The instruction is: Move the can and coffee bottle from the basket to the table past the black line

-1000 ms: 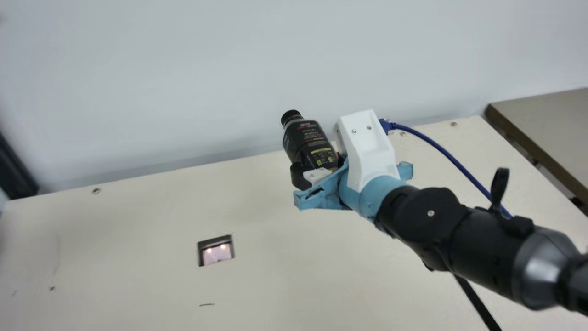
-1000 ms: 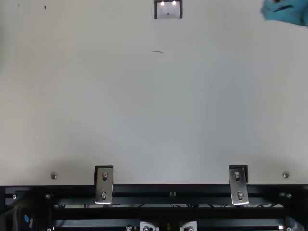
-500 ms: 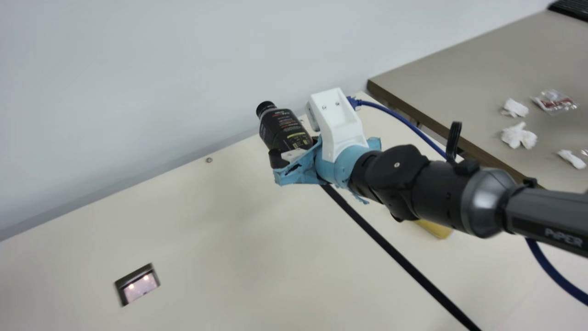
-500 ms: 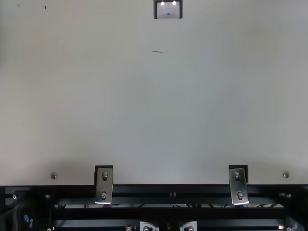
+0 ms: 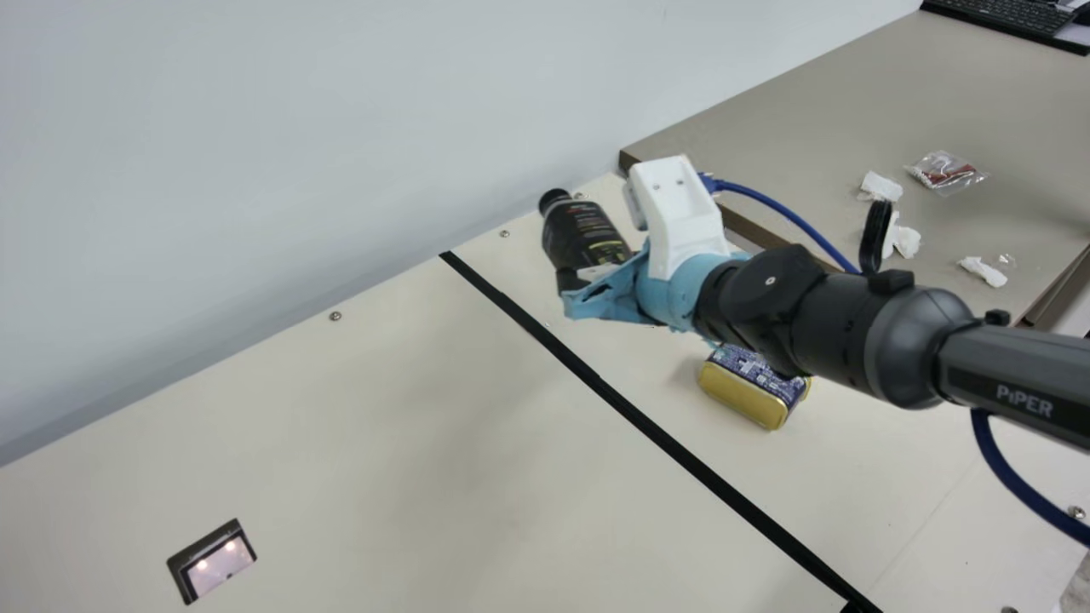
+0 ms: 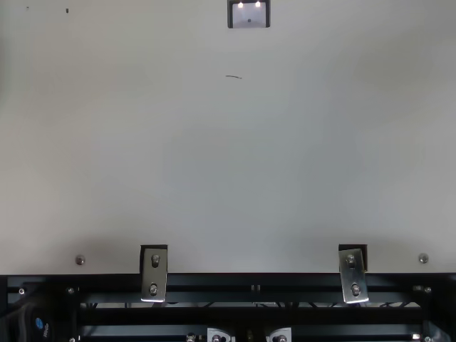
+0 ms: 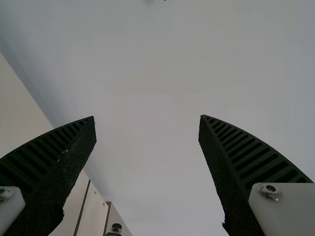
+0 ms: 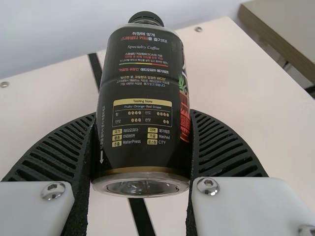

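My right gripper [image 5: 594,266] is shut on the dark coffee bottle [image 5: 579,232] and keeps it raised, cap tilted up and away, near the table's back right. In the right wrist view the bottle [image 8: 142,103] is squeezed between both ribbed fingers of the right gripper [image 8: 142,118], with the black line [image 8: 141,216] behind it. That black line [image 5: 599,385] runs diagonally in the main view. To its right lies a blue-and-yellow can [image 5: 754,385], partly covered by my right arm. My left gripper [image 7: 147,117] stands wide open with nothing between its fingers, facing the pale wall.
A blue cable [image 5: 792,214] loops along my right arm. The grey-brown side table [image 5: 817,111] beyond the right edge holds crumpled tissues [image 5: 880,186], a clear packet [image 5: 945,172] and a keyboard [image 5: 1005,12]. A rectangular cutout [image 5: 213,562] sits in the cream table [image 5: 383,443].
The neck camera has turned right, bringing the can and side table into sight. My right arm has moved rightward, out of the top view's upper right corner, still gripping the bottle.
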Available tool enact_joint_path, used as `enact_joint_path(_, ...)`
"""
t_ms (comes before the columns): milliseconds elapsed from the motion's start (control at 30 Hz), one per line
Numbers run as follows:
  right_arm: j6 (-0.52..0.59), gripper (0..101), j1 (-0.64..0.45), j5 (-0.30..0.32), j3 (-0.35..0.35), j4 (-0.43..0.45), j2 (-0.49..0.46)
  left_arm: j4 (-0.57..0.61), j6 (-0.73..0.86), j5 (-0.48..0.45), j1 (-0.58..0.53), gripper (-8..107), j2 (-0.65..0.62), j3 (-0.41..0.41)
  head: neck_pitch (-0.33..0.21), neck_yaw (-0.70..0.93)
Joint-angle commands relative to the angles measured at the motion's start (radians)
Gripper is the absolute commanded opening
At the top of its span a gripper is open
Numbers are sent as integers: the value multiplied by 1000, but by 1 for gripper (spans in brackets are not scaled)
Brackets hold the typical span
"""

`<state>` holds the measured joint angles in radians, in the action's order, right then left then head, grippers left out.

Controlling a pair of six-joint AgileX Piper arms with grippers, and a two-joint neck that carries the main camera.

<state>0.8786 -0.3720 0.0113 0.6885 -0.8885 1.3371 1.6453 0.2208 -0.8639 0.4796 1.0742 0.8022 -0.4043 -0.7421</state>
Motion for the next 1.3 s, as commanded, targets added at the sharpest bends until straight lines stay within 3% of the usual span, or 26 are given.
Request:
enact_joint_path(0,-33,0,-34,12,2,48,9,0,0,0,0,90,0,0,-32,-25)
enact_joint_path(267,-125,0,-85,21,-1,186,52,0,0,0,0,90,0,0,-32,-25)
enact_joint_path(1167,-405,0,-91,-57,-36,525,167,0,0,0,0,90,0,0,-32,-25)
enact_joint_path(1200,-413,49,-92,-58,-38,535,168,0,0,0,0,90,0,0,-32,-25)
enact_joint_path(1233,-424,88,-94,-59,-40,547,167,0,0,0,0,90,0,0,-32,-25)
enact_joint_path(1267,-433,101,-95,-58,-42,557,167,0,0,0,0,90,0,0,-32,-25)
